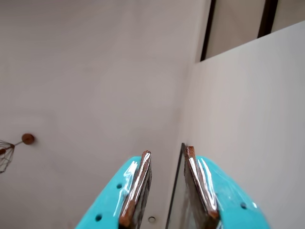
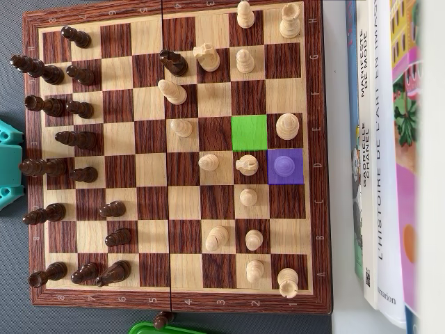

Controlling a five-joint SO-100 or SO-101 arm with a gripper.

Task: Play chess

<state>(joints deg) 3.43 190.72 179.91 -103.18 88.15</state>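
The gripper (image 1: 167, 191), parted and empty, points up at the ceiling, far from the board (image 2: 174, 299) below, where the pale piece (image 2: 284, 165) on the purple square looks light, hard and slick, best pinched at its narrow upper part.

In the overhead view the chessboard (image 2: 174, 156) fills most of the frame. Dark pieces (image 2: 52, 106) crowd its left columns, light pieces (image 2: 247, 167) cluster right of centre, and a mostly bare band of squares runs down between them. The green square (image 2: 249, 132) is empty; the purple square (image 2: 285, 166) holds a piece. Books (image 2: 382, 153) wall off the right edge. In the wrist view the jaws stand apart with nothing between them, facing open ceiling and wall.
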